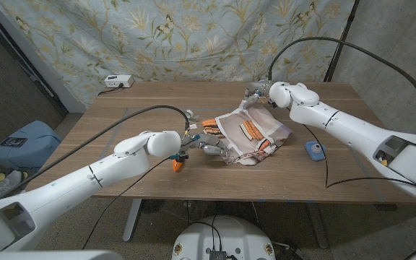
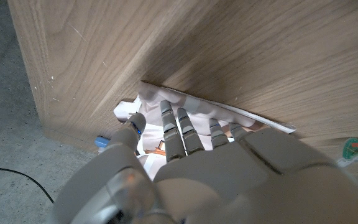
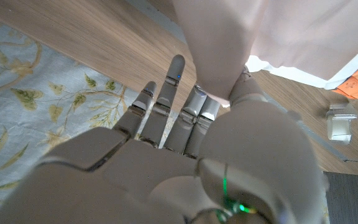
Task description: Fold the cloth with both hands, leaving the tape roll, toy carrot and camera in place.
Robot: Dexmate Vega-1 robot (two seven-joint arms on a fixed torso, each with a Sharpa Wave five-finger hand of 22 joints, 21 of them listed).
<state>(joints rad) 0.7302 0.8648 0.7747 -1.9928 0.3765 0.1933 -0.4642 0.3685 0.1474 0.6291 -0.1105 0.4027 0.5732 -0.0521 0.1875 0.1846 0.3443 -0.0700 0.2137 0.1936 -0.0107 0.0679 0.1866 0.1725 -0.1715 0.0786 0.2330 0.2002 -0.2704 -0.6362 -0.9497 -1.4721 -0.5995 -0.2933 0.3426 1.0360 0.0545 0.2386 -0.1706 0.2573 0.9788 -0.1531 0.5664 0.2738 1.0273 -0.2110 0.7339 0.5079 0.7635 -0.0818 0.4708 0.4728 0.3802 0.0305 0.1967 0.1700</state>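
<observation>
Nearest, left hand [image 1: 206,148] rests open over the cloth's [image 1: 255,137] near-left edge, with the toy carrot [image 1: 178,165] just beside its wrist. Cloth sits crumpled mid-table [image 1: 121,108]. Blue object [image 1: 314,149] lies right of it. Farther back, right hand [image 1: 257,94] pinches the far corner, lifted.

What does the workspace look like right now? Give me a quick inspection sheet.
Surface: wooden table, bare at the left.
Job's things: cloth bunched mid-table; toy carrot by the left hand; blue object right of the cloth, too small to identify.
Clutter: white box at the far left corner.
Hands: left hand on the cloth's near edge; right hand pinches its far corner.
Cables: black cables along both arms.
Surroundings: floral curtain behind.
</observation>
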